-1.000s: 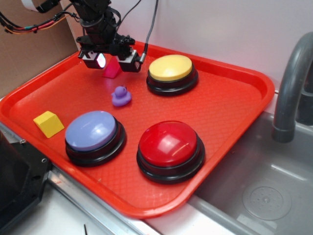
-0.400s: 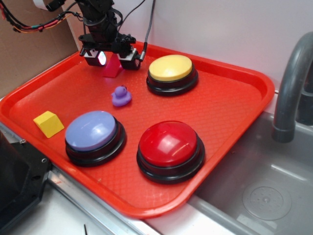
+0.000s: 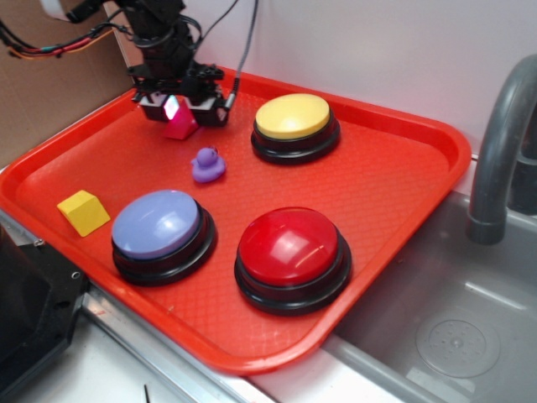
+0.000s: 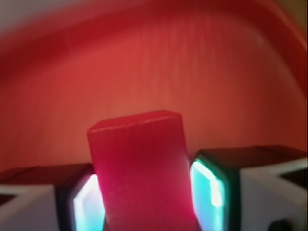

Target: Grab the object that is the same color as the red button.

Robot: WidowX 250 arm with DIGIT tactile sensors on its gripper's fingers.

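The object, a small red wedge block (image 3: 181, 125), stands on the red tray (image 3: 436, 180) at its far left. In the wrist view the object (image 4: 139, 168) fills the gap between the lit pads, and both pads rest against its sides. My gripper (image 3: 179, 109) hangs straight over it, shut on the object; the wrist view shows the gripper (image 4: 144, 202) with the wedge still low over the tray floor. The red button (image 3: 289, 243), a glossy dome on a black base, sits at the tray's near right, well away from the gripper.
On the tray are a yellow-domed button (image 3: 292, 117), a lavender-blue button (image 3: 159, 225), a purple duck (image 3: 207, 164) just in front of the gripper, and a yellow block (image 3: 82, 211). A grey faucet (image 3: 499, 143) and sink (image 3: 453, 336) lie to the right.
The gripper has shifted a little to the left and lowered, and its fingers have drawn in from wide apart onto the sides of the red wedge.
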